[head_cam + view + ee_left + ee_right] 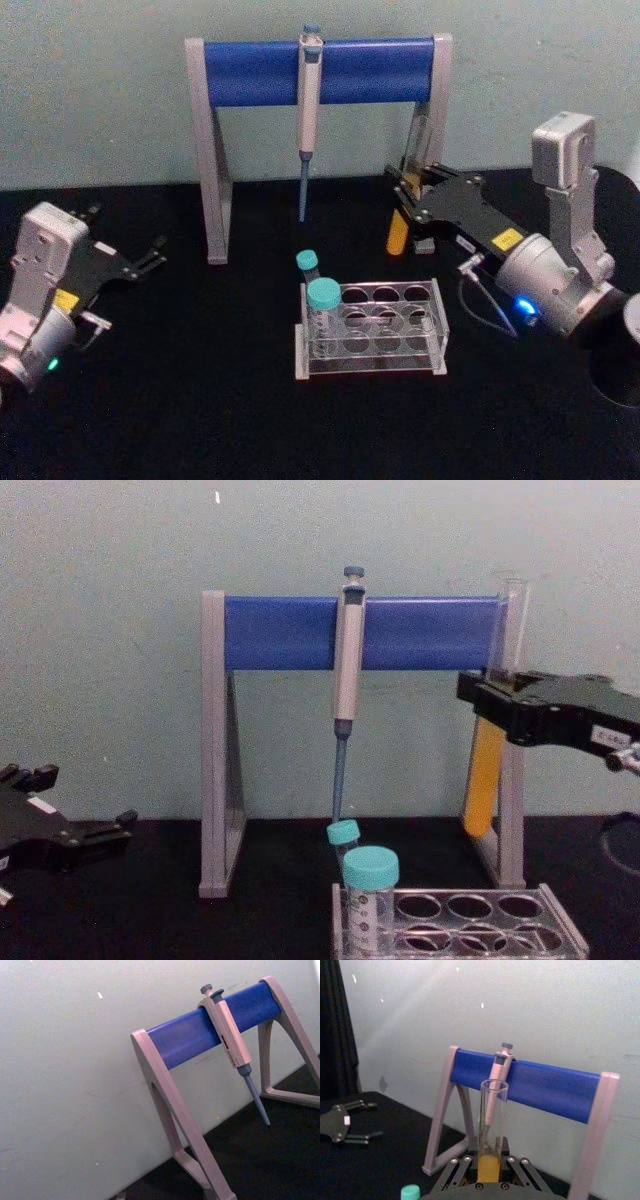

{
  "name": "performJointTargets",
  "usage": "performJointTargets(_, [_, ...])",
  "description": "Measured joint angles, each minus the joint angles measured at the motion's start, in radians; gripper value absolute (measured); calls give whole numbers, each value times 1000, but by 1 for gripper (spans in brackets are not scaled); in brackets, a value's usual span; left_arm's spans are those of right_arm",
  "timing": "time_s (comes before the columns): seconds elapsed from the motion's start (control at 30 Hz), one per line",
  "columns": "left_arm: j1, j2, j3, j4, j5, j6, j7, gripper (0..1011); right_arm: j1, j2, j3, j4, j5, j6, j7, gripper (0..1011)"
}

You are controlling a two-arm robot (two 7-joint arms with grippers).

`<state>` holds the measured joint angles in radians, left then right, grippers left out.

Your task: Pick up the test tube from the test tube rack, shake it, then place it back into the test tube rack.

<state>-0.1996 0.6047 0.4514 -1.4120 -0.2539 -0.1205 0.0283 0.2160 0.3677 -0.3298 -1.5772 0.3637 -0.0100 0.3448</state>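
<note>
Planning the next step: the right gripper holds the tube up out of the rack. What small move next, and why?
Probably a gentle shake in place: the right gripper holds the test tube near upright, clear of the test tube rack, and it is uncapped, so keep it small. The left gripper idles at left.

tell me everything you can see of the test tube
The test tube is a long, thin, clear glass tube with an open top, orange-yellow liquid filling about its lower half. It is out of the rack, held roughly upright in the air behind and to the right of it, near the right leg of the stand. The right gripper is shut on its middle; nothing else touches it. The left gripper sits idle far to the left.
</note>
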Motion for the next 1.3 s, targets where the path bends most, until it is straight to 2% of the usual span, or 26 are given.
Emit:
performJointTargets(0.13, [0,0,0,0,0,0,0,1001,-26,23,16,-33,-11,20,-3,233])
performJointTargets(0.37, [0,0,0,0,0,0,0,1001,-83,86,34,-117,-15,85,18,233])
performJointTargets(0.43, [0,0,0,0,0,0,0,1001,-97,109,33,-145,2,116,46,233])
performJointTargets(0.57, [0,0,0,0,0,0,0,1001,-100,122,22,-162,42,138,88,233])
performJointTargets(0.73, [0,0,0,0,0,0,0,1001,-76,110,-7,-149,86,139,129,233])
performJointTargets(0.93, [0,0,0,0,0,0,0,1001,-23,70,-47,-93,94,92,132,233])
performJointTargets(1.0, [0,0,0,0,0,0,0,1002,-10,57,-54,-77,90,79,121,233])
performJointTargets(1.1, [0,0,0,0,0,0,0,1001,20,28,-65,-38,59,47,79,233])
performJointTargets(1.3, [0,0,0,0,0,0,0,1001,46,4,-62,3,19,32,31,233])
